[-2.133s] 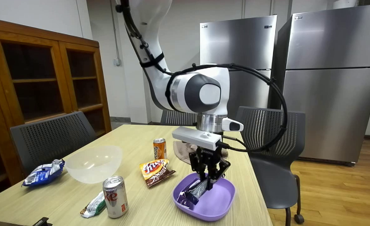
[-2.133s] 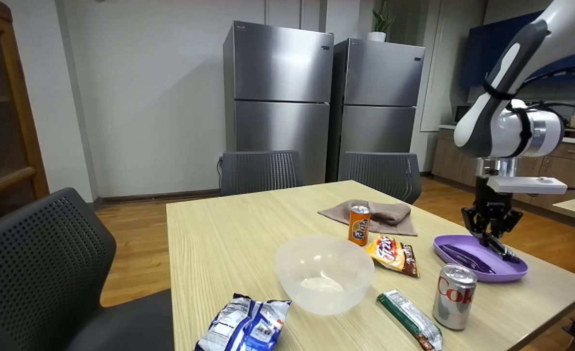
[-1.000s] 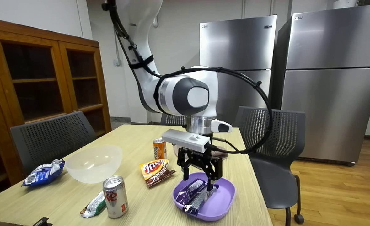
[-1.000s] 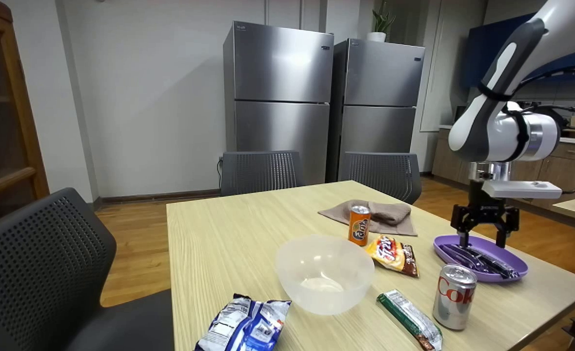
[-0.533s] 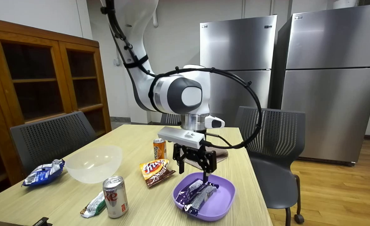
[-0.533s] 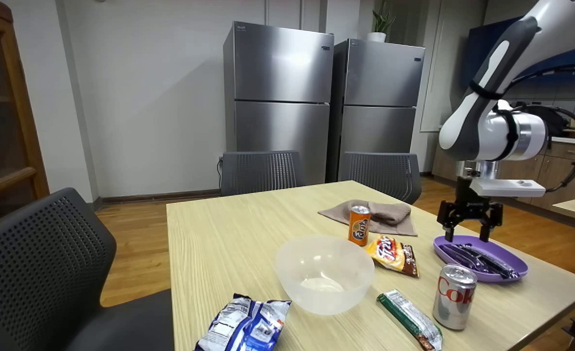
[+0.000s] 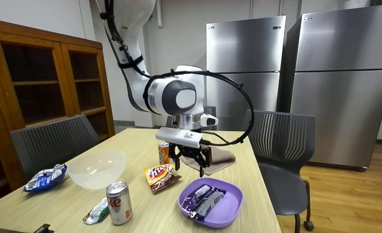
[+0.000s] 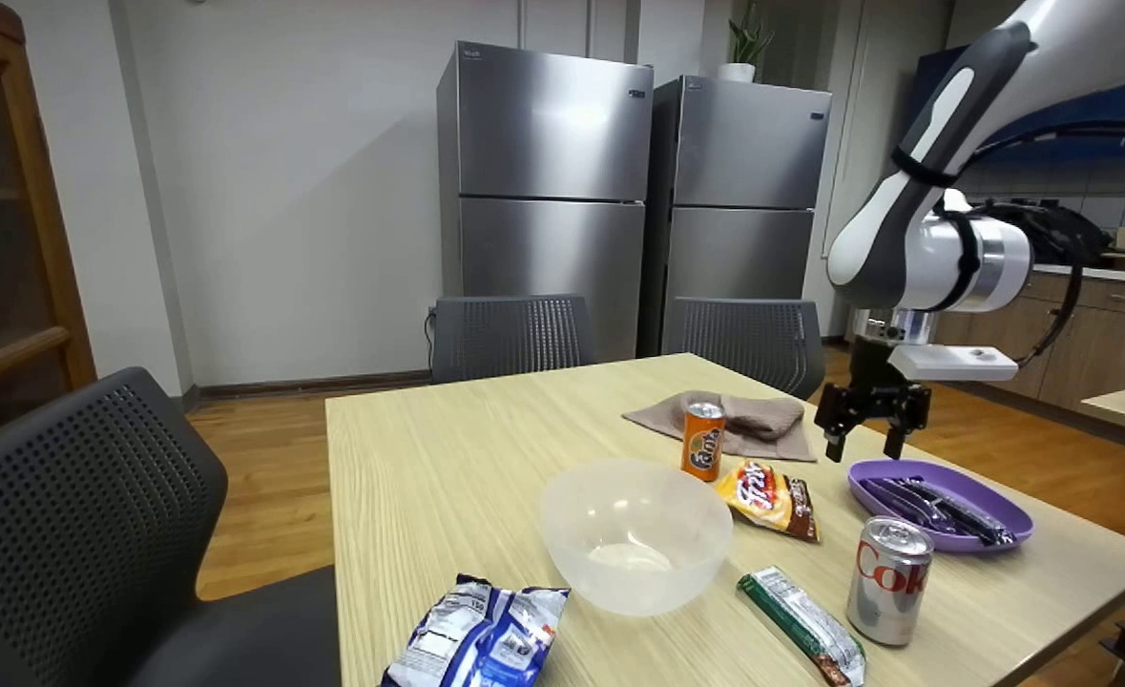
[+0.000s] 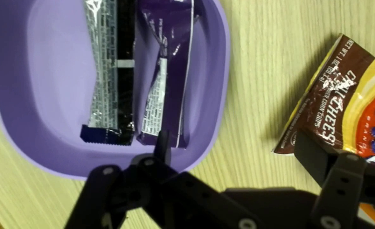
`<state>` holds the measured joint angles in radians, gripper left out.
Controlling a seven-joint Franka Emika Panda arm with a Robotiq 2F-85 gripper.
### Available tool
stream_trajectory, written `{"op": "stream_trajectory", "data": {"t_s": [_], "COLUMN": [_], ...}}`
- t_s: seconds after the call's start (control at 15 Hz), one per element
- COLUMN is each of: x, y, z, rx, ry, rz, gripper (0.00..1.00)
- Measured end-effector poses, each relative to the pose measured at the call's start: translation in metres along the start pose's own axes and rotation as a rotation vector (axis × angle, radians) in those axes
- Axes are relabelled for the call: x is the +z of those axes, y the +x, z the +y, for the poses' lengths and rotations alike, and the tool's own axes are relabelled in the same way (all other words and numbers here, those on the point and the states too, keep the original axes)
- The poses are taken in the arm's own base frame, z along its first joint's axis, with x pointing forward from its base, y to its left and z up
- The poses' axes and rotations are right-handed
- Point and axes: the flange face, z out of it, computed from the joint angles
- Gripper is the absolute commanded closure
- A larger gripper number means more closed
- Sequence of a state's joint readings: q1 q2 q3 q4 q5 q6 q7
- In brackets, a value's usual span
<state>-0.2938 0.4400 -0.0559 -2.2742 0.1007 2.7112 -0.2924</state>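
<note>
Gripper (image 7: 189, 170), in an exterior view: hanging in the air over the pale table (image 7: 155, 213), jaws standing well apart, the white arm (image 7: 186, 98) above it.
Purple dish (image 7: 228, 204): on the table, lower than the gripper and to one side of it.
Snack bars (image 7: 195, 196): two of them, in purple and silver wrappers, lying lengthwise next to each other inside the dish.
Chip bag (image 7: 160, 176): yellow and brown, lying on the table between the dish and a frosted bowl (image 7: 95, 176).
Towel (image 7: 221, 158): crumpled on the table, partly hidden by the gripper.
Jaws, in an exterior view: from here I see both tips up in the air near the dish, a plain gap between them.
Orange can (image 8: 703, 444): upright, just beside the chip bag.
Silver can (image 8: 891, 582): upright near the dish, a green-wrapped bar (image 8: 801, 625) lying beside it.
Dish, in the wrist view: one jaw shows in front of its rim, the other in front of the chip bag's edge; the bars lie flat, a narrow gap between them.
</note>
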Motion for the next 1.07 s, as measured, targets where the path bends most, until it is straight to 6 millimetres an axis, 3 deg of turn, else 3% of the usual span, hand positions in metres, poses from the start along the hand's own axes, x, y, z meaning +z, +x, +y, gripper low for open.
{"op": "stream_trajectory", "data": {"t_s": [0.4,1.07], "x": [-0.001,0.002], "y": [0.007,0.010], "z": [-0.028,-0.047], "rx": [-0.203,-0.634], "ry": [0.034,0.037], "rz": [0.030,0.029], "gripper": [0.00,0.00]}}
